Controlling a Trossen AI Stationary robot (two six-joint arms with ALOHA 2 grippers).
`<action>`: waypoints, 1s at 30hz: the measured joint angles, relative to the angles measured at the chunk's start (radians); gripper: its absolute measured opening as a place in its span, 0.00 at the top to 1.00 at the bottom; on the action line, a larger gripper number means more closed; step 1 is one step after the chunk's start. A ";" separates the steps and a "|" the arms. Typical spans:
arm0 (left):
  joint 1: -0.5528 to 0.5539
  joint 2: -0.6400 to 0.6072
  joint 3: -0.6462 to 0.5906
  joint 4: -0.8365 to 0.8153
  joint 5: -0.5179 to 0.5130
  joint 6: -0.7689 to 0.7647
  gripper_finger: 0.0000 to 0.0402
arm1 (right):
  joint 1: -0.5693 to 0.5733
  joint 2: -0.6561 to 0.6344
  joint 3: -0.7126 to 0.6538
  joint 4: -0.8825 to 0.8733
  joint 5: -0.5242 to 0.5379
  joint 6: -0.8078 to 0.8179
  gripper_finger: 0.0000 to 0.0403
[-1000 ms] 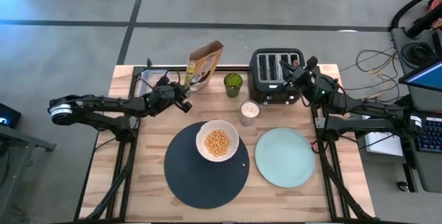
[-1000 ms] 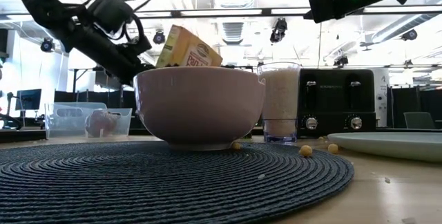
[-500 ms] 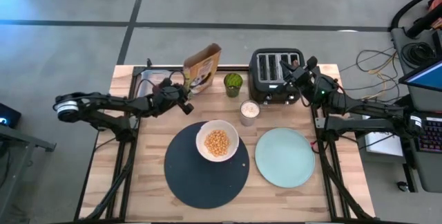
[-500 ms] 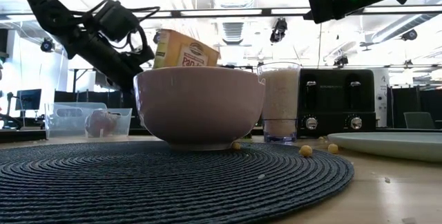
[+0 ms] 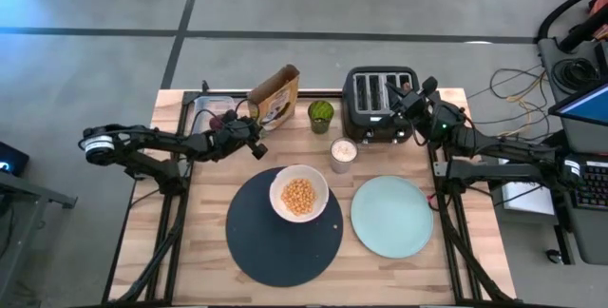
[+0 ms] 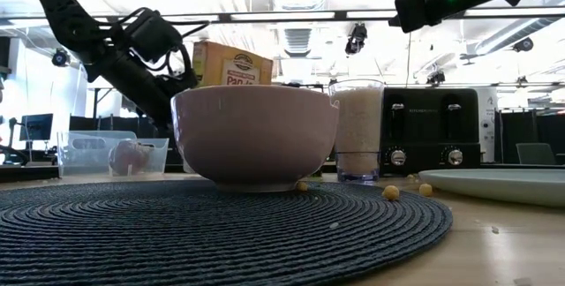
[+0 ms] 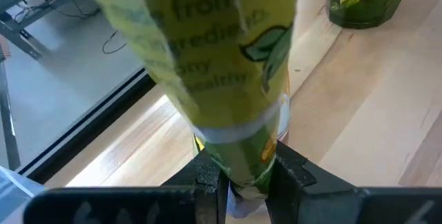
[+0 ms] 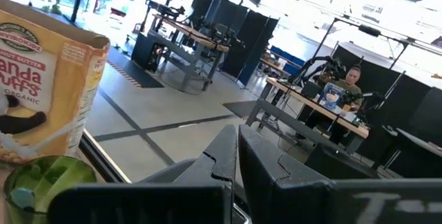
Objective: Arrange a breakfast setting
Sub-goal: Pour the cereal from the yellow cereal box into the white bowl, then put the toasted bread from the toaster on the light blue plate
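Observation:
My left gripper (image 5: 258,129) is shut on a yellow-brown cereal box (image 5: 274,97) at the table's far side, left of a green cup (image 5: 321,115). A white bowl (image 5: 299,194) with cereal stands on the far part of the navy mat (image 5: 275,246). The mint-green plate (image 5: 391,216) lies on the table to the mat's right. A dark red food piece (image 6: 131,156) lies in a clear tub (image 6: 79,152). My right gripper (image 5: 408,93) is shut and empty above the black toaster (image 5: 378,108). The spoon and the toast are out of view. My left gripper pinches the cereal box's lower end (image 7: 242,156) between its two fingers (image 7: 207,175), one on each broad face. The fingers come from the table's left side. The box stands nearly upright in the low view (image 6: 231,65); whether its bottom touches the table, I cannot tell.
A glass of milk (image 5: 343,154) stands between the bowl and the toaster. A few loose cereal pieces (image 6: 389,192) lie on the table by the mat's edge. The clear tub (image 5: 211,110) sits at the far left corner.
My left gripper has carried the cereal box a little downward. The box has tipped back from a slant to nearly upright.

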 joint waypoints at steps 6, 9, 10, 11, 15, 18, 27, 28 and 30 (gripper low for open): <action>0.000 0.001 0.000 -0.002 0.001 -0.036 0.87 | -0.002 0.000 0.000 -0.001 0.000 0.005 0.98; 0.000 0.000 0.000 -0.011 0.007 -0.070 0.84 | -0.002 0.000 0.000 -0.009 0.000 0.019 0.98; 0.000 0.000 0.000 -0.014 0.011 -0.077 0.83 | -0.002 0.000 0.000 -0.011 0.000 0.022 0.98; 0.000 0.000 0.000 -0.019 0.013 -0.086 0.81 | -0.002 0.000 0.000 -0.014 0.000 0.028 0.98; 0.000 0.000 -0.001 -0.035 0.019 -0.097 0.71 | -0.002 0.000 0.000 -0.021 0.000 0.046 0.98; 0.000 0.000 -0.002 -0.041 0.023 -0.097 0.64 | -0.002 0.000 0.000 -0.032 0.000 0.061 0.98; -0.004 -0.074 -0.003 -0.158 0.030 -0.117 0.48 | -0.002 0.000 0.000 -0.031 0.000 0.130 0.98; -0.007 -0.094 -0.003 -0.176 0.030 -0.117 0.47 | -0.002 0.000 0.000 -0.031 0.000 0.139 0.98; -0.013 -0.138 -0.003 -0.213 0.030 -0.117 0.46 | -0.001 0.000 0.000 -0.031 -0.001 0.166 0.98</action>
